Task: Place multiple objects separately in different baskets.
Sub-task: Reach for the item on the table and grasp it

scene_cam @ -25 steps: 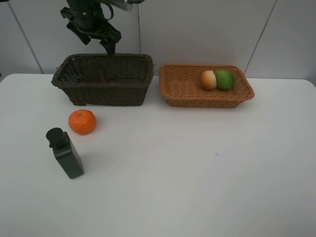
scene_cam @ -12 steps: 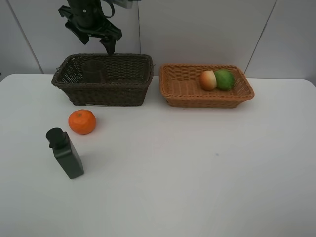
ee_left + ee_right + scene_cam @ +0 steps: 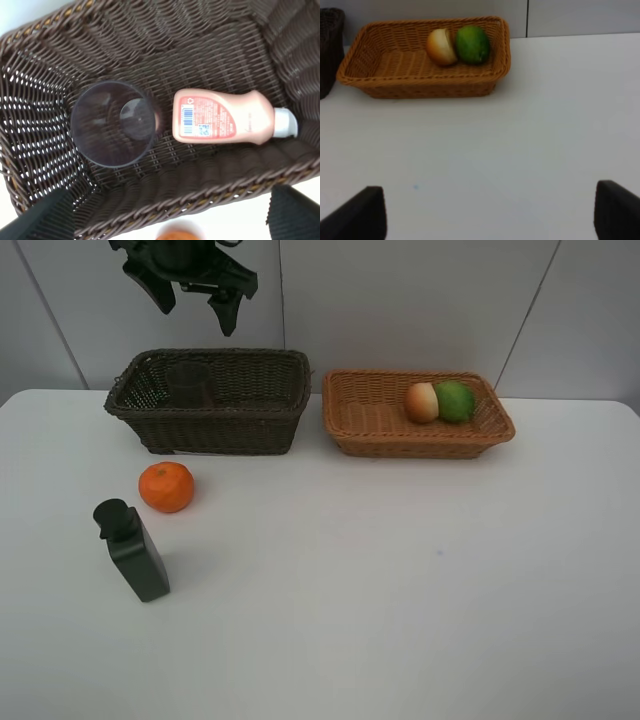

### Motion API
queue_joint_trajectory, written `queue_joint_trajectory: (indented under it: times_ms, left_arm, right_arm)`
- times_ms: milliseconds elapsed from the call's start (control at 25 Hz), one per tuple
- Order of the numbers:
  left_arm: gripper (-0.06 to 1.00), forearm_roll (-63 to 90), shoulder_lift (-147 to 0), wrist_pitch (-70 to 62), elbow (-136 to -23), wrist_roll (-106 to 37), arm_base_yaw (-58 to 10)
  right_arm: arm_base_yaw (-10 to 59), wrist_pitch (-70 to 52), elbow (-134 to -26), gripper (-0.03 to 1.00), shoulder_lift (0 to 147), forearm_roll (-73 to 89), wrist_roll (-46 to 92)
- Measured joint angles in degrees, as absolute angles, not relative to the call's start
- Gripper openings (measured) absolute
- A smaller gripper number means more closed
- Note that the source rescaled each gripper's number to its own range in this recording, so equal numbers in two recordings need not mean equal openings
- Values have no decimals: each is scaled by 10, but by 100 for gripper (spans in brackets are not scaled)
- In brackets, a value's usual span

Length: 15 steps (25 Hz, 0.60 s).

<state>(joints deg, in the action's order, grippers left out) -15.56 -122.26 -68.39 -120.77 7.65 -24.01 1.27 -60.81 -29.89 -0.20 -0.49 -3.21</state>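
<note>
Pink white-capped bottle (image 3: 222, 116): lying on its side on the floor of the dark brown basket (image 3: 210, 425), long axis running along the basket's length, label facing up, white cap pointing toward the end wall and away from the mauve cup (image 3: 112, 122). Sitting just beside that upright cup; contact not being resolvable. Being hidden in the high view behind the basket wall, with only the cup's dim outline showing over the front rim.

Left gripper (image 3: 193, 308): hanging above the dark basket's far rim, jaws standing wide, holding nothing. Right gripper (image 3: 486, 212): hovering over bare table (image 3: 400, 590), jaws likewise spread wide and empty, only the fingertips showing, cut off at the frame edge.

Peach (image 3: 421, 402) and green fruit (image 3: 456, 400): resting side by side, touching, in the light tan basket (image 3: 420, 445).

Mandarin (image 3: 166, 487) and black pump bottle (image 3: 133, 552): sitting on the table before the dark basket, near each other but apart; pump spout direction being hard to make out.
</note>
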Motion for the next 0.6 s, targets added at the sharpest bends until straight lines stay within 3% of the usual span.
queue_joint_trajectory:
  times_ms: [320, 600]
  left_arm:
    - [100, -137, -1181, -684, -1199, 81, -275]
    - [100, -135, -1096, -684, -1095, 96, -281]
  right_arm:
    - [13, -608, -299, 90, -2, -5, -32]
    - [13, -608, -299, 90, -2, -5, -32]
